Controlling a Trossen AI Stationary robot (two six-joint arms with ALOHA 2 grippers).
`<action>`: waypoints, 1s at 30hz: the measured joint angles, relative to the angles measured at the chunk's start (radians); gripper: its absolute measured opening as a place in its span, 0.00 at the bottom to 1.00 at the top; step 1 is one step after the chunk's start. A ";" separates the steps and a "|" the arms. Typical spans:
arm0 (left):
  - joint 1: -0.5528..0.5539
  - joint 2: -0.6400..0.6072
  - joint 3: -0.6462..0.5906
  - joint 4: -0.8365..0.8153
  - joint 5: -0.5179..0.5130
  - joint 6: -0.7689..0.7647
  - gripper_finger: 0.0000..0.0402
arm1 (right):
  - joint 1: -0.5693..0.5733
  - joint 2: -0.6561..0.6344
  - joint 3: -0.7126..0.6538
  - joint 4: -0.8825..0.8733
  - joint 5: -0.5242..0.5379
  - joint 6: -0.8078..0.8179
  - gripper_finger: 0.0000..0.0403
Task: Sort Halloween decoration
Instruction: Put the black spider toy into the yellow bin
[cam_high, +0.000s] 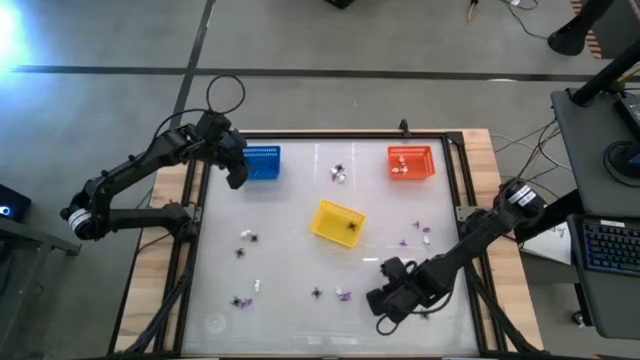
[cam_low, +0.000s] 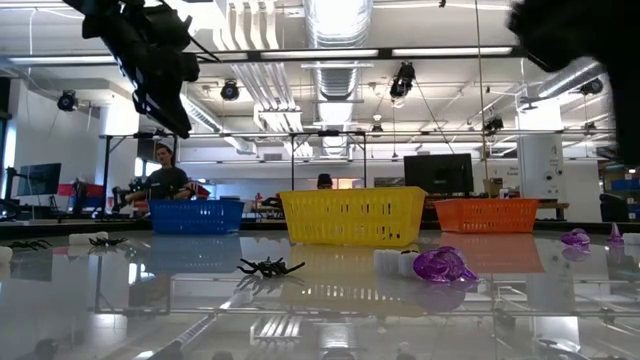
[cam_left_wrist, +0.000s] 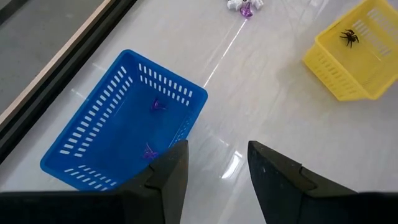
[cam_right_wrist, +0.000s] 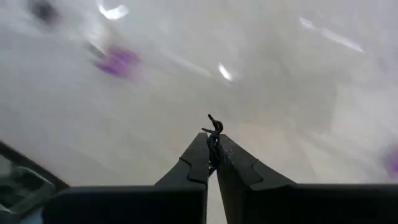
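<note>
- The right gripper (cam_right_wrist: 213, 163) is pressed together on a small black spider piece (cam_right_wrist: 214, 132); its thin legs poke out just past the fingertips, so the piece sits pinched at the very tip of the claw.
- Taking the yellow basket (cam_high: 337, 221) as landmark: this gripper (cam_high: 385, 300) works on the near side of the table from it, a little toward the right arm's side, low over the white table top (cam_high: 290, 260). That fits a pick just made from the scattered pieces lying there.
- A black spider (cam_high: 352, 226) already lies in the yellow basket, so my judgement is that black pieces go there and the pinched one is bound for it.
- The left gripper (cam_left_wrist: 217, 163) stands spread and holds nothing. It hangs over the blue basket (cam_high: 261, 162), which sits on the far left of the yellow basket; purple bits (cam_left_wrist: 157, 106) lie inside, which suggests a drop-off spot for purple.
- The orange basket (cam_high: 411, 162), on the far right of the yellow basket, holds white bits (cam_high: 400, 166).
- Unsorted pieces remain around the yellow basket: a small cluster (cam_high: 341, 175) beyond it, purple and white bits (cam_high: 424, 228) to its right, spiders (cam_high: 246, 236) to its left, more along the near edge.
- From table height, a spider (cam_low: 268, 267) and a purple piece (cam_low: 443, 265) lie in front of the yellow basket.
</note>
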 joint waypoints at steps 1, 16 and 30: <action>0.000 0.001 0.000 0.000 0.000 0.001 0.37 | -0.015 -0.001 0.014 -0.001 0.027 -0.031 0.02; 0.002 0.073 0.000 0.010 0.053 0.129 0.37 | -0.420 -0.001 0.183 0.014 0.074 -0.667 0.02; 0.003 0.227 0.000 0.097 0.248 0.179 0.37 | -0.729 0.027 0.205 0.392 -0.092 -1.021 0.02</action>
